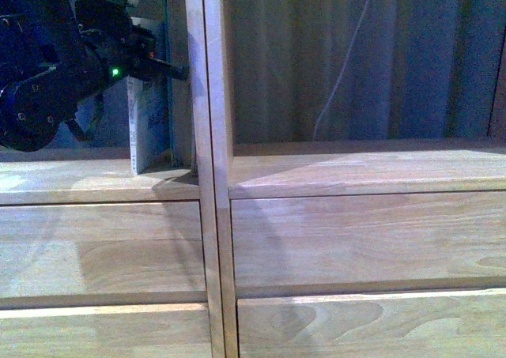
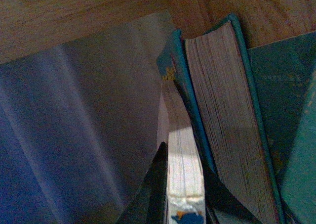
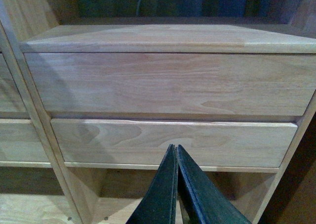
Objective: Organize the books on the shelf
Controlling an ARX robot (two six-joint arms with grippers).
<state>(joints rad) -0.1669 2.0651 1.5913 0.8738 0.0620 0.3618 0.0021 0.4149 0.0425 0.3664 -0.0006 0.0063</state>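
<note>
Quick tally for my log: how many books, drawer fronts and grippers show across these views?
Books: at least 3 (pale-covered book, teal-edged book, teal book at right)
Drawer fronts: 4 (upper left, lower left, upper right, lower right)
Grippers: 2 (left gripper, right gripper)
Total: at least 9

Bookcase (image 1: 332,172): light wood, smooth, low satin sheen; wavy grain is seen clearly. Same finish is shown on drawer fronts (image 1: 364,239), lower right, & central upright (image 1: 212,216). Pale paperback (image 2: 183,169), lower centre of left wrist view: paper page block, edges matt. Teal-edged book (image 2: 224,105), just right of it: yellowed paper pages, fibrous, matt; teal cover smooth. Right gripper (image 3: 176,152): dark, hard, plastic-like, semi-matt. Backdrop (image 1: 379,58), upper right: grey-blue, ribbed, matt; material can't be told.
</note>
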